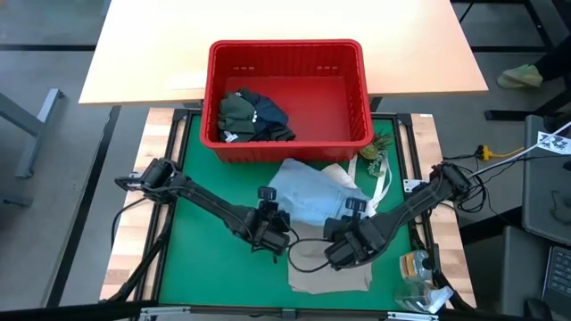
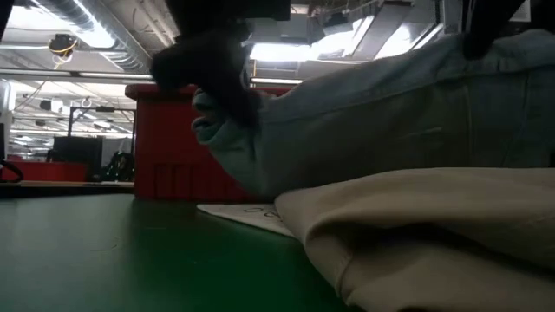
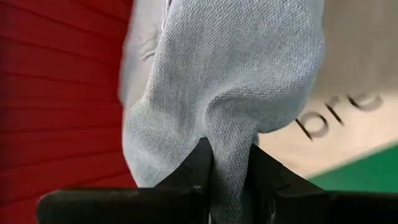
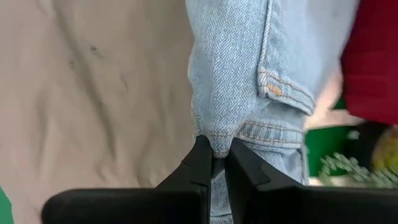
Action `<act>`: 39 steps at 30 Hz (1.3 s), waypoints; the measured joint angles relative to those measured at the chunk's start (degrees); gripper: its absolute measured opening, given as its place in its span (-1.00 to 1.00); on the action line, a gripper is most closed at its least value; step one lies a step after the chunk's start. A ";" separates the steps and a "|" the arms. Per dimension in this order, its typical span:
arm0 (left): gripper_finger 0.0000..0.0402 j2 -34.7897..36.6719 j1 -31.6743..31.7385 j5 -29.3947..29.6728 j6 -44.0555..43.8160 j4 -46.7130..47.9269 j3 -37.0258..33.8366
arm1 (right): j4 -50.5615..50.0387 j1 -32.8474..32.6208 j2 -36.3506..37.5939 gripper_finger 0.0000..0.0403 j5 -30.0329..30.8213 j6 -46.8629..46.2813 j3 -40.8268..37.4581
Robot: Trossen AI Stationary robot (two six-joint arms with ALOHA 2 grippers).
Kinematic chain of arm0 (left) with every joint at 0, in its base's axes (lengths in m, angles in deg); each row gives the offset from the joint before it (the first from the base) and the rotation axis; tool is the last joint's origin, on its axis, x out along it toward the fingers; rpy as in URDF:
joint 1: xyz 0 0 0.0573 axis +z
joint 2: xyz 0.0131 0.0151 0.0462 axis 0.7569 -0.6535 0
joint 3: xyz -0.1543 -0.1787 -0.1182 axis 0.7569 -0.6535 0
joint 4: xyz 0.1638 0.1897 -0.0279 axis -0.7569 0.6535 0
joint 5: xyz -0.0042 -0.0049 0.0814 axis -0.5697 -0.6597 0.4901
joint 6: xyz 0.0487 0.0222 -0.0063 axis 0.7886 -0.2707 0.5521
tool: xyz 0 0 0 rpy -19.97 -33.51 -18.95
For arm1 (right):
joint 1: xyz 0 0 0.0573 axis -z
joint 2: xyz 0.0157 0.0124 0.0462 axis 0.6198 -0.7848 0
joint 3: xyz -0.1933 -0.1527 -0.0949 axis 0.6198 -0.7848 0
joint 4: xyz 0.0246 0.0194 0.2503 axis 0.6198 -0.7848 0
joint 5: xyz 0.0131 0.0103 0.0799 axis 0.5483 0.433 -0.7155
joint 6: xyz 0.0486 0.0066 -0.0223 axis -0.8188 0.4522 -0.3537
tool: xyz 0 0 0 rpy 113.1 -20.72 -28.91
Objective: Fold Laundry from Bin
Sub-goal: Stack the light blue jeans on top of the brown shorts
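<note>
The left gripper hangs over the green desk a little left of the middle, toward the near edge. Its jaws are pinched narrow on a fold of the light blue jeans; in the left wrist view the cloth bulges up from between the two dark fingers, with the red wall of the bin and a white printed sheet behind it.

The bin stands at the far edge of the green mat, reaching onto the pale wooden top beyond. In its left half lies a heap of dark garments, olive green and navy together.

The light blue pair of jeans is bunched in the middle of the desk, just in front of the bin, held up between both grippers. Under it and toward the near edge spreads the beige garment, flat on the mat; in the low view its folded edge lies in front with the blue cloth raised above it.

The right gripper is right of the middle, near the front edge, over the beige garment. Its jaws are nearly closed on a seamed hem of the blue jeans.

At the right edge, beside the bin's corner, lies a small green sprig, and near the right front corner a clear wrapped item.
</note>
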State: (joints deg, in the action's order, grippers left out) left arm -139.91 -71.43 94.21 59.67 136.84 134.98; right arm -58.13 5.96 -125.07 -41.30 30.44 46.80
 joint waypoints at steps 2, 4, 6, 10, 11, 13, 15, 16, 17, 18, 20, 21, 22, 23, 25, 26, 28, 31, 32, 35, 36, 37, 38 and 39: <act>-0.76 0.00 0.51 1.61 0.69 -2.03 0.00 | -3.01 0.02 0.00 -0.89 0.09 -1.23 1.75; -0.76 0.00 1.25 2.22 2.94 -5.29 0.00 | -6.22 0.01 0.00 -0.90 0.00 -3.04 3.32; -0.76 0.00 1.98 2.39 5.91 -9.44 0.00 | -7.63 -0.59 0.08 -0.90 -0.29 -5.04 4.18; -0.76 0.00 3.86 2.33 12.91 -18.64 0.00 | -7.24 -2.27 0.63 -0.89 -2.45 -7.01 4.23; -0.76 0.00 4.31 2.02 14.64 -21.00 0.00 | -7.21 -2.78 0.63 -0.90 -3.21 -8.14 4.23; -0.76 0.00 5.29 0.14 17.97 -24.98 0.00 | -6.98 -4.22 0.66 -0.90 -4.07 -10.02 4.23; -0.76 0.00 6.18 -2.02 20.34 -28.66 0.00 | -7.01 -5.79 0.66 -0.90 -5.02 -12.39 4.23; -0.76 0.00 6.61 -3.17 21.20 -30.21 0.00 | -6.99 -6.54 0.66 -0.90 -5.68 -13.78 4.23; -0.76 0.00 7.07 -4.29 22.14 -31.84 0.00 | -6.97 -7.32 0.66 -0.90 -6.40 -15.40 4.23; -0.76 0.00 7.47 -5.44 22.97 -33.28 0.00 | -6.97 -8.09 0.66 -0.89 -6.93 -17.43 4.23; -0.76 0.00 8.27 -7.87 24.69 -35.73 0.00 | -6.86 -9.51 0.66 -0.89 -7.73 -21.32 4.23; -0.76 0.00 8.60 -9.23 25.42 -36.82 0.00 | -6.88 -10.08 0.66 -0.90 -8.21 -23.10 4.23; -0.76 0.00 8.89 -10.57 26.00 -37.71 0.04 | -6.89 -10.64 0.66 -0.90 -8.62 -24.85 4.23; -0.76 0.01 9.15 -11.45 26.65 -38.57 0.04 | -6.89 -11.11 0.66 -0.90 -8.91 -26.35 4.23; -0.76 0.02 9.53 -11.93 27.99 -39.74 0.04 | -6.91 -11.83 0.66 -0.90 -9.48 -29.32 4.23; -0.76 0.02 9.68 -12.00 28.78 -40.25 0.04 | -6.91 -12.06 0.66 -0.89 -9.84 -30.95 4.23; -0.76 0.02 10.00 -12.48 30.46 -41.23 0.04 | -6.91 -12.07 0.66 -0.89 -10.35 -33.78 4.23; -0.76 0.02 10.81 -16.26 31.57 -42.98 0.04 | -7.10 -12.04 0.66 -0.88 -12.12 -36.28 4.80; -0.76 0.02 11.12 -17.61 31.60 -43.48 0.04 | -6.75 -12.04 0.66 -0.88 -12.40 -36.62 5.26; -0.76 -0.44 11.63 -20.03 31.66 -45.77 0.07 | -4.22 -12.04 0.66 -0.88 -12.95 -36.97 7.20; -0.76 -0.55 11.74 -20.97 32.14 -45.99 0.07 | -3.22 -12.13 0.66 -0.88 -13.02 -37.25 7.91; -0.76 -0.62 11.74 -22.08 32.92 -46.23 0.07 | -2.17 -12.52 0.66 -0.88 -13.04 -37.95 8.53; -0.76 -0.88 11.74 -23.13 33.87 -47.02 0.07 | -1.10 -12.79 0.66 -0.88 -13.02 -38.36 9.00; -0.76 -1.15 11.74 -23.85 34.54 -48.08 0.10 | 0.27 -12.81 0.66 -0.88 -13.02 -38.62 9.20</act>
State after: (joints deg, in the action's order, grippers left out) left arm -141.07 -59.69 70.36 94.21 88.77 135.08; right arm -57.86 -6.85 -124.42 -54.32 -8.18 56.00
